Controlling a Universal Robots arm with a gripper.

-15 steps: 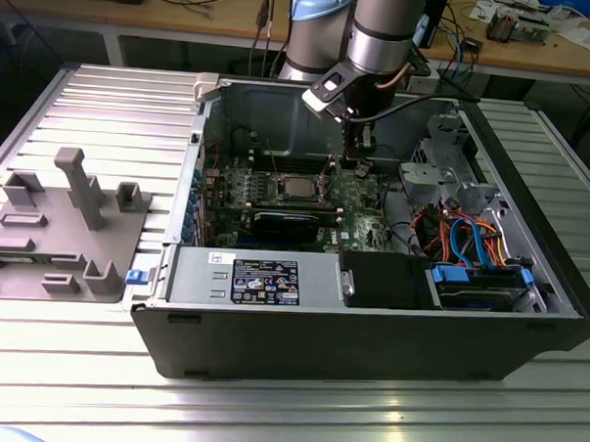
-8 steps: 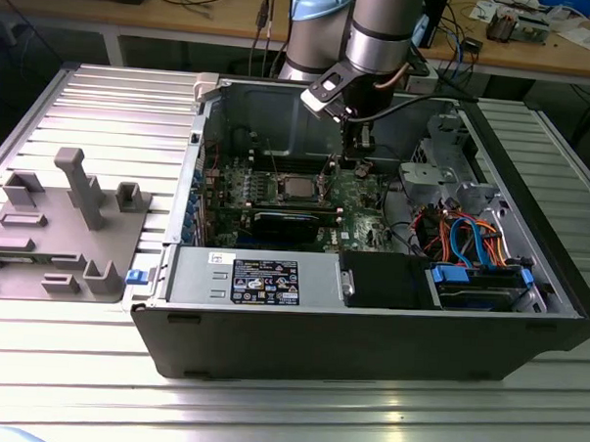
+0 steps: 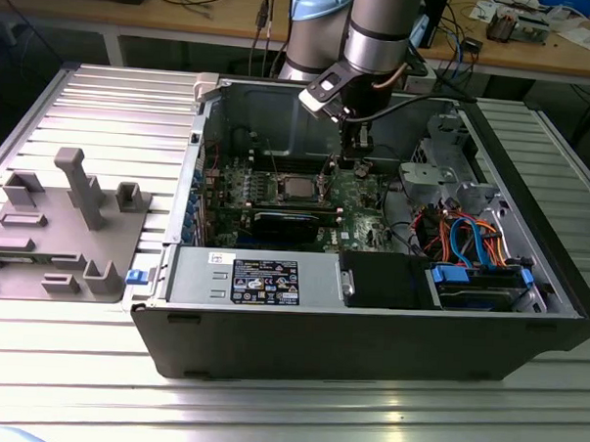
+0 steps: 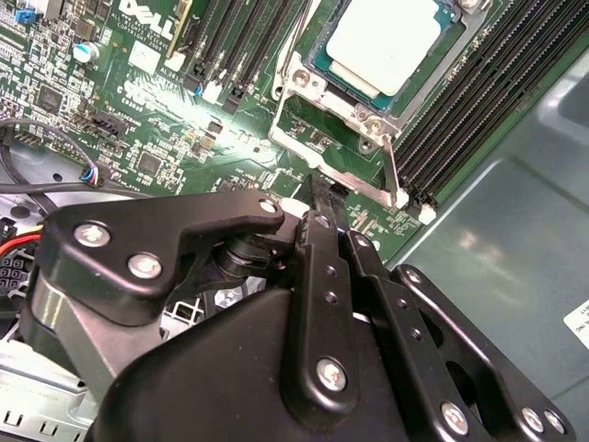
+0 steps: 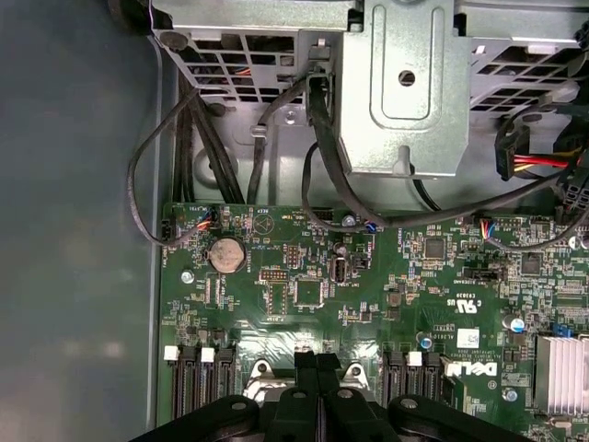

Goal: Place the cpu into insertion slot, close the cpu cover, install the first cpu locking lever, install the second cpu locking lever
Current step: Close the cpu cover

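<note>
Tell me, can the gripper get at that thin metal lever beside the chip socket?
Probably yes. In the second wrist view the gripper, fingers shut, hangs right by the lever, and nothing stands between them over the green board.

Arm (image 3: 380, 29) stands almost straight up & down, w/ the gripper (image 3: 355, 138) at its low end, pointing down. In both wrist views the 2 black fingers (image 5: 306, 368) (image 4: 324, 249) sit tight together, tip to tip, no gap btw them.
</note>
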